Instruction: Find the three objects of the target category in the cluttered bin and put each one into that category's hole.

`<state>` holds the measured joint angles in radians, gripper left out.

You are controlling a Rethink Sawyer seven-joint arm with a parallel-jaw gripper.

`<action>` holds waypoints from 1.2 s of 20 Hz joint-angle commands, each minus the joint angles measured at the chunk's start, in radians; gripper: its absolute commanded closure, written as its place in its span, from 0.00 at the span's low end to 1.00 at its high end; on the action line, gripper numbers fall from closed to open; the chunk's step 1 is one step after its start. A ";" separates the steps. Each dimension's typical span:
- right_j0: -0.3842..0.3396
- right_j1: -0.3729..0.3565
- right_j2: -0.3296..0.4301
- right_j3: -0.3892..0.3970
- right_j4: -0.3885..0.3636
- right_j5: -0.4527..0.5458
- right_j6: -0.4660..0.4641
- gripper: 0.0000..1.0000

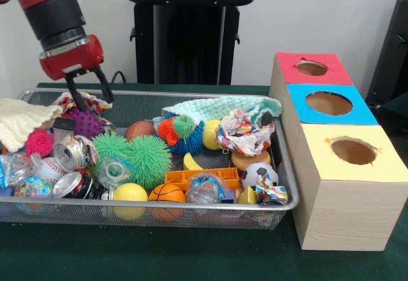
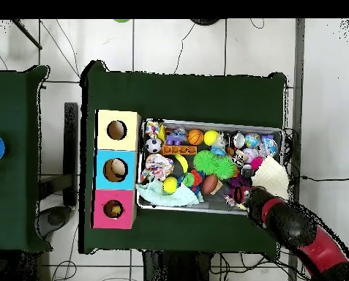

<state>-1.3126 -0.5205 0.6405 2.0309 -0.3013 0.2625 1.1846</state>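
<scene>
The silver wire-mesh bin [image 1: 191, 220] is full of toys; it also shows in the overhead view [image 2: 210, 122]. Small balls lie in it: an orange basketball [image 1: 167, 193], a yellow ball [image 1: 130, 192], a soccer ball [image 1: 259, 174], a baseball [image 1: 46, 166] and a brown ball [image 1: 139, 129]. I see no tiger-striped ball. The red-topped box's hole [image 1: 312, 68] is at the back right; in the overhead view [image 2: 113, 209] something small shows inside it. My gripper [image 1: 90, 95] is open and empty, just above a purple spiky ball [image 1: 86, 123] at the bin's far left corner. It also shows in the overhead view [image 2: 241, 195].
The blue-topped box [image 1: 331, 104] and the yellow-topped box [image 1: 354, 151] stand in a row with the red one. Green spiky balls [image 1: 146, 157], crushed cans [image 1: 73, 153], a mint cloth [image 1: 220, 108], a cream cloth [image 1: 19, 122] and crumpled wrappers [image 1: 242, 131] crowd the bin.
</scene>
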 commanded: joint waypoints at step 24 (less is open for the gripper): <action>0.218 0.118 0.014 -0.100 -0.032 -0.618 0.223 0.00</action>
<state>-1.1100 -0.3926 0.6408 2.0754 -0.3013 -0.2039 1.1854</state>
